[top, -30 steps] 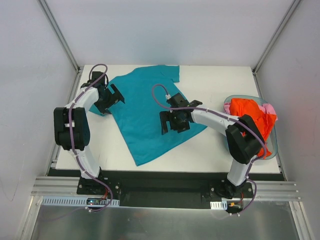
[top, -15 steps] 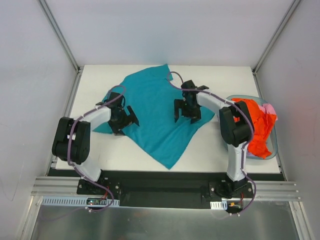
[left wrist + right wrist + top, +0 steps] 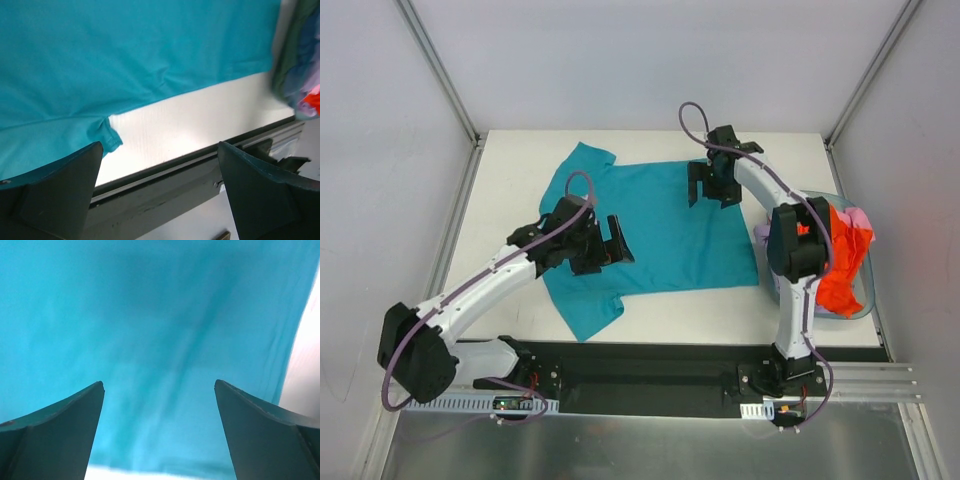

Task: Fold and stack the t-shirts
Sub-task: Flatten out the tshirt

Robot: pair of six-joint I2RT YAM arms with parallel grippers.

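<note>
A teal t-shirt [image 3: 660, 225] lies spread flat on the white table [image 3: 520, 180], one sleeve at the far left and one at the near left. My left gripper [image 3: 605, 247] is open and empty over the shirt's near left part. In the left wrist view the gripper [image 3: 160, 150] looks past the shirt's edge [image 3: 125, 60] and a sleeve tip to the table's front edge. My right gripper [image 3: 711, 188] is open and empty above the shirt's far right edge. In the right wrist view the gripper [image 3: 159, 385] has teal cloth [image 3: 150, 315] under it.
A translucent basket [image 3: 857, 300] at the table's right edge holds an orange shirt [image 3: 828, 240] and a pink one [image 3: 860, 215]. It also shows at the right of the left wrist view [image 3: 300, 75]. Metal frame posts stand at the far corners. A black rail [image 3: 650, 365] runs along the near edge.
The teal shirt has been turned and spread out flat. My left gripper moved right and nearer. My right gripper moved to the far right edge of the shirt.
</note>
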